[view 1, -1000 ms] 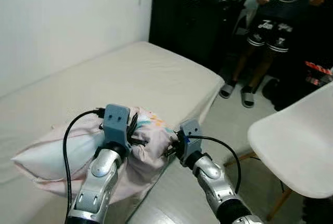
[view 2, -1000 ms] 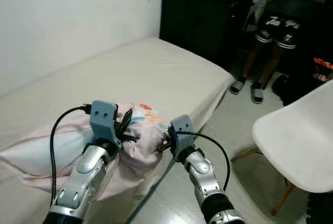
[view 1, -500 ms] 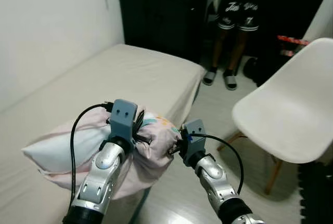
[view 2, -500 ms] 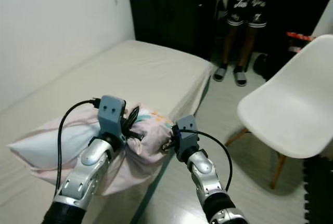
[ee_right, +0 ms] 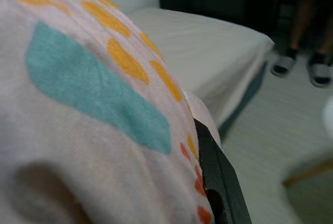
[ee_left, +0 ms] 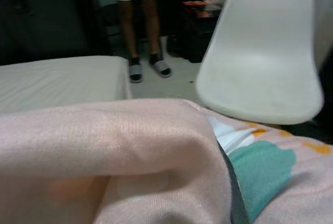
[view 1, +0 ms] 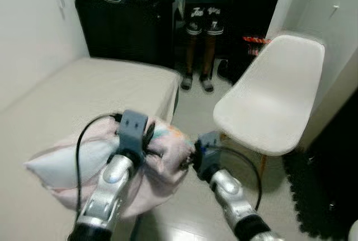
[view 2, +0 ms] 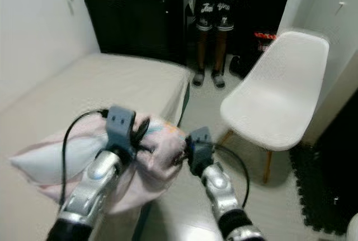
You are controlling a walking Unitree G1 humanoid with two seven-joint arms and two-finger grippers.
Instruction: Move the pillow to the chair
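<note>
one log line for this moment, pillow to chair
step: carry | pillow: held by left gripper and right gripper, over bed edge | chair: ahead right, seat bare | person: beyond

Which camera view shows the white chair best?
The left eye view: the whole chair, seat, back and a leg, stands right of the bed. The right eye view shows nearly the same. The left wrist view shows its shell above the pillow; the right wrist view, a blurred edge.

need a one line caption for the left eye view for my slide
Both grippers, left and right, hold a pink pillow over the bed edge, facing a white chair.
</note>
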